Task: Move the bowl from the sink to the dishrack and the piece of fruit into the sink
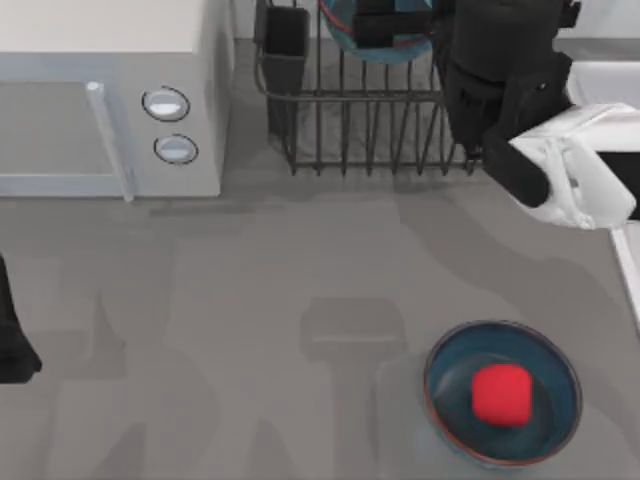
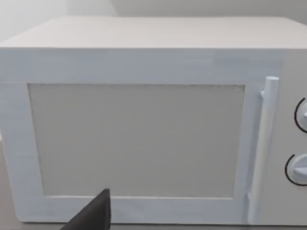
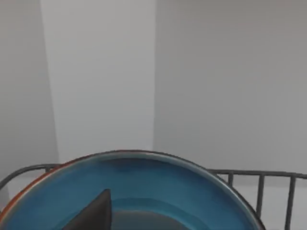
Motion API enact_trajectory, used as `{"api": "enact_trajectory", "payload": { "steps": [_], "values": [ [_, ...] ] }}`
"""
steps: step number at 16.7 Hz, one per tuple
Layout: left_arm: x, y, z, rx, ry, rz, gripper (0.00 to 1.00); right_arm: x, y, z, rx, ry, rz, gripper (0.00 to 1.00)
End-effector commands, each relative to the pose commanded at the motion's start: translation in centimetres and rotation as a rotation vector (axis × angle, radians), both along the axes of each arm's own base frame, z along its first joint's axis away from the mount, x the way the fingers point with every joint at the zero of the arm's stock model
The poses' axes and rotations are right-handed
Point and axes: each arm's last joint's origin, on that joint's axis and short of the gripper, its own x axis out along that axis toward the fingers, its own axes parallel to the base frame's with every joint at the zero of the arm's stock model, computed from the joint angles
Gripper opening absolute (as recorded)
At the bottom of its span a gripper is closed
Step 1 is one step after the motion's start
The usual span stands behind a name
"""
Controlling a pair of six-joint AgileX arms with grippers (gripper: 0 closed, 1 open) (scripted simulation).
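Grey worktop (image 1: 250, 290) is left open between the microwave (image 1: 110, 100) and the shallow dish (image 1: 503, 392), where the piece of fruit (image 1: 500, 393) lies. The bowl (image 1: 375, 40) is held over the dishrack (image 1: 370, 130) by the right tool (image 1: 395, 20), apparently clamped (its fingers are largely hidden). If released off-centre, the bowl could catch the bars and tip. The left tool (image 1: 15, 345), whose state cannot be told, is parked at the left edge.

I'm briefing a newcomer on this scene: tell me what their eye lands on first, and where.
First, the bright red piece of fruit sitting in a shallow blue dish near the table's front right. Next, the right arm reaching over the dishrack at the back, where the teal bowl sits at the right gripper. A white microwave fills the back left.
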Motion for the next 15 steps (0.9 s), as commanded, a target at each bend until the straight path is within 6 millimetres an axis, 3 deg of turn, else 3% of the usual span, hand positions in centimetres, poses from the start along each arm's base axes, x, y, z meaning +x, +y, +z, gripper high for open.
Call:
{"api": "enact_trajectory", "payload": {
  "steps": [4, 8, 12, 15],
  "values": [
    [0.0, 0.0, 0.0, 0.0, 0.0, 0.0, 1.0, -4.7, -7.1, 2.0, -0.007, 0.041, 0.055, 1.0],
    [0.0, 0.0, 0.0, 0.0, 0.0, 0.0, 1.0, -13.0, -14.3, 3.2, 0.015, 0.02, 0.091, 1.0],
    [0.0, 0.0, 0.0, 0.0, 0.0, 0.0, 1.0, -20.9, -19.0, 0.6, 0.029, -0.029, 0.085, 1.0],
    [0.0, 0.0, 0.0, 0.0, 0.0, 0.0, 1.0, -24.2, -20.6, -2.8, 0.026, -0.042, 0.055, 1.0]
  ]
}}
